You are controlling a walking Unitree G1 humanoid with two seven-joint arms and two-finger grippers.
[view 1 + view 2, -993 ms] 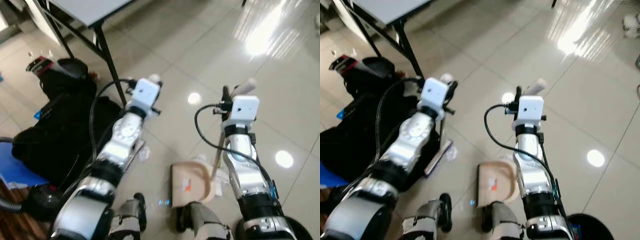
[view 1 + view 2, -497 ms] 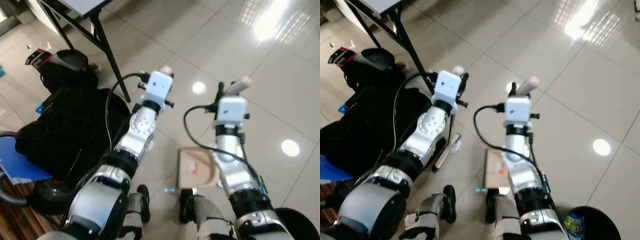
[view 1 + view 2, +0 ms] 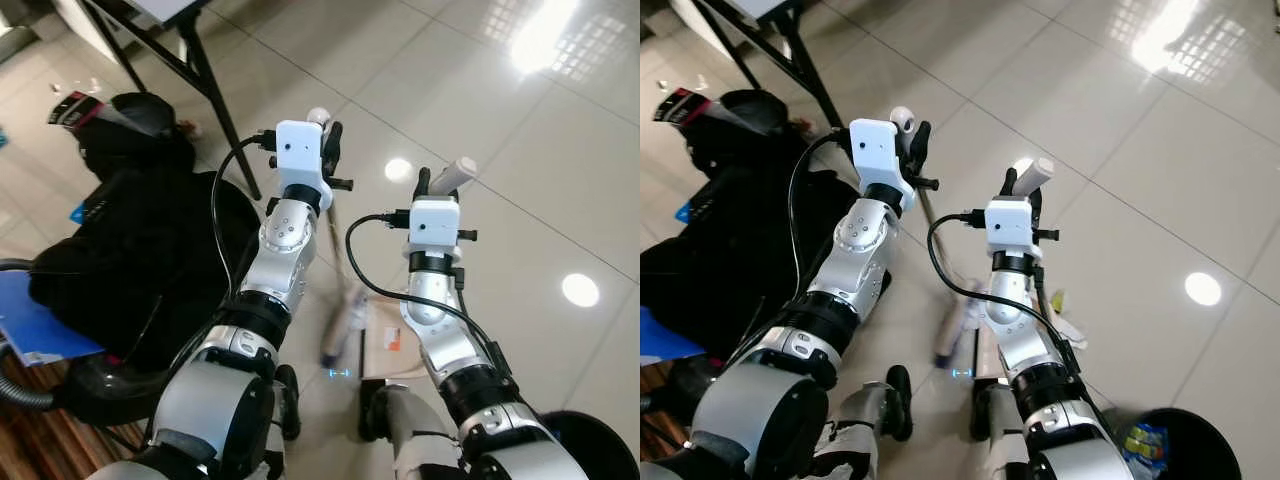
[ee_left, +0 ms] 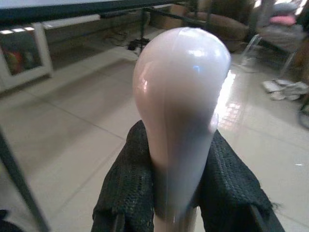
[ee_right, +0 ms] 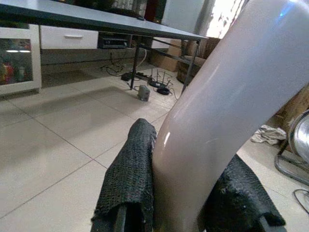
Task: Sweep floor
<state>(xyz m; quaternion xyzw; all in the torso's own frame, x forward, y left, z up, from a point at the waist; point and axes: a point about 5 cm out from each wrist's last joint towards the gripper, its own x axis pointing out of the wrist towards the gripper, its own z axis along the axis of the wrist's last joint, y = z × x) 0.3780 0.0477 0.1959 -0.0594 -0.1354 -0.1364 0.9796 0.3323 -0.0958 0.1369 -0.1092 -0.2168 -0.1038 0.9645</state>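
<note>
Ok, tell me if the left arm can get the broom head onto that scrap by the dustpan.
Probably yes: the left tool grips the broom handle, and the broom head sits on open floor right beside the dustpan, nothing between them.

Two grippers are counted: the left gripper is closed on one broom handle, and the right gripper is closed on one dustpan handle. One broom head and one dustpan are seen on the tiled floor. One black bag, one table, one bin and one blue sheet are counted.
</note>
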